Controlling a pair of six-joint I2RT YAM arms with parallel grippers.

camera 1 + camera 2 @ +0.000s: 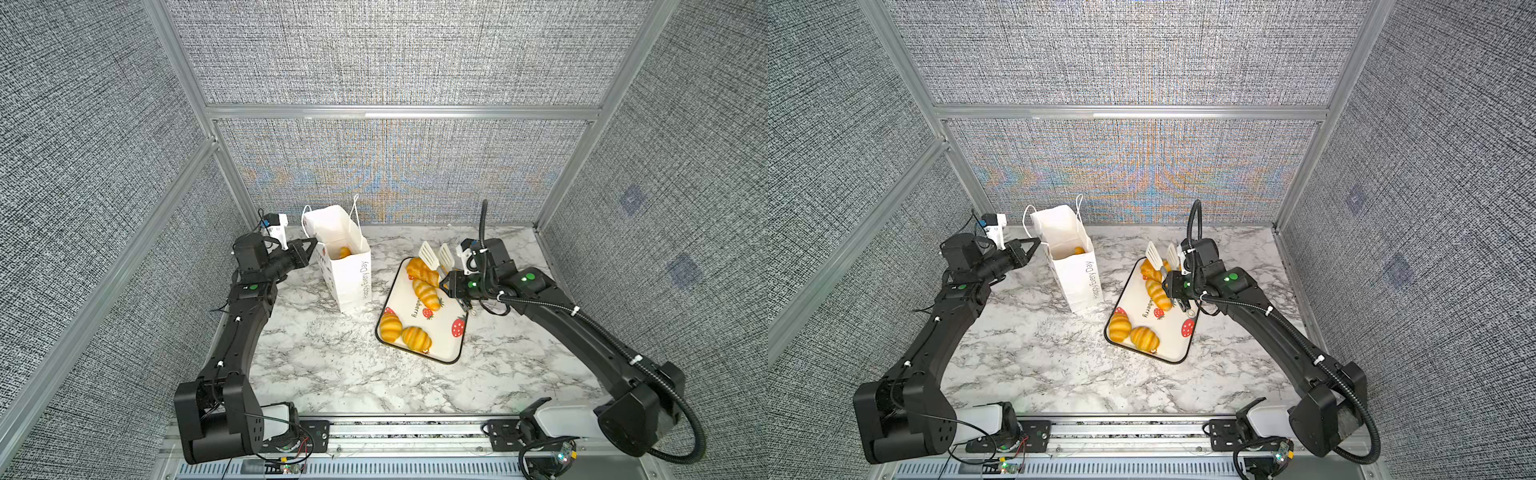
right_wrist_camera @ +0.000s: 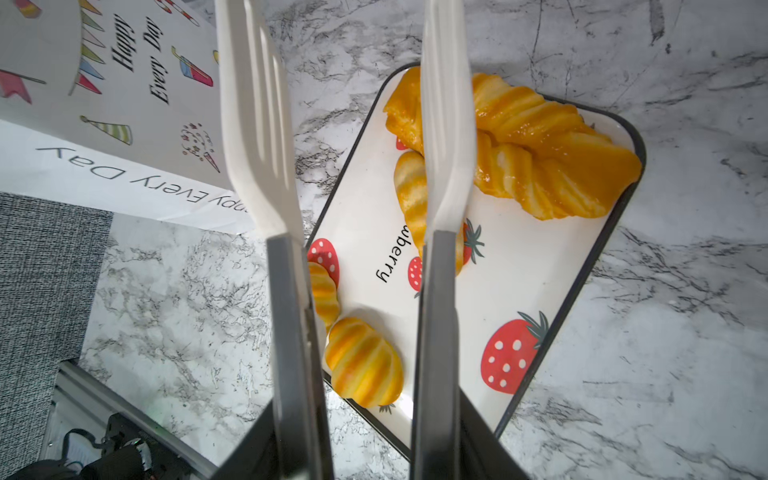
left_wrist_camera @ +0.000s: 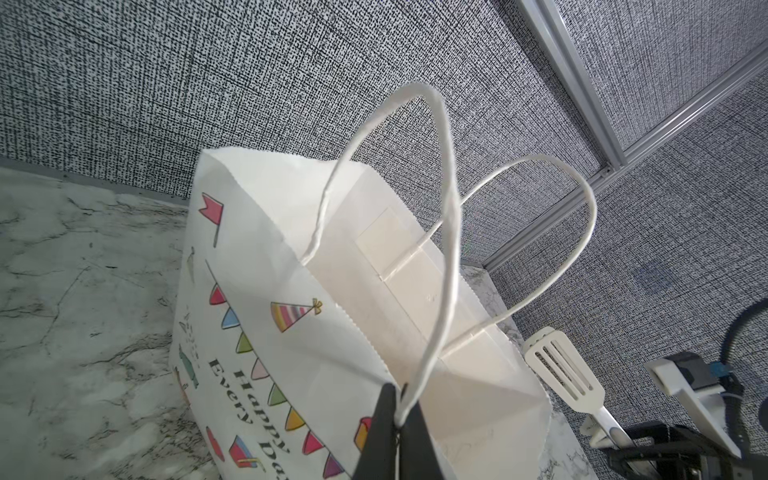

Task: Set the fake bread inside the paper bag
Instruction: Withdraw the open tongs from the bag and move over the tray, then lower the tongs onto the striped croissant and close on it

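Glossy braided loaf (image 1: 422, 270) may slip from spread white tongs (image 1: 434, 253) clamped in right gripper (image 1: 448, 283) just above; left gripper (image 1: 311, 242) pinches paper bag (image 1: 351, 276) handle.

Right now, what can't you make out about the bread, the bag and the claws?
Bag contents: in a top view the paper bag walls hide all but one bread piece.
Left claw: left wrist view's bottom edge cuts it off below the pinched cord handle.
Middle croissant: right wrist view, tongs cover part.
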